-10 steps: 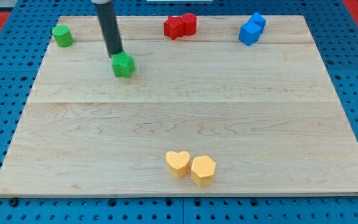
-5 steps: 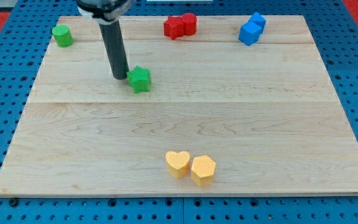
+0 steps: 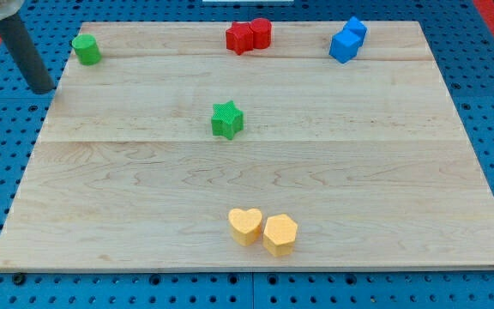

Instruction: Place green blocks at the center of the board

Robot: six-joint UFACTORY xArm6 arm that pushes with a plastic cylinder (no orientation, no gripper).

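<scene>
A green star block lies a little left of and above the middle of the wooden board. A green cylinder block stands near the board's top left corner. My tip is at the view's left, just off the board's left edge, below and left of the green cylinder and far left of the green star. It touches no block.
Two red blocks sit together at the top middle. Two blue blocks sit together at the top right. A yellow heart and a yellow hexagon sit side by side near the bottom middle.
The green star has slid right and down toward the board's middle. My tip has left it and moved far to the view's left, off the board's edge.
</scene>
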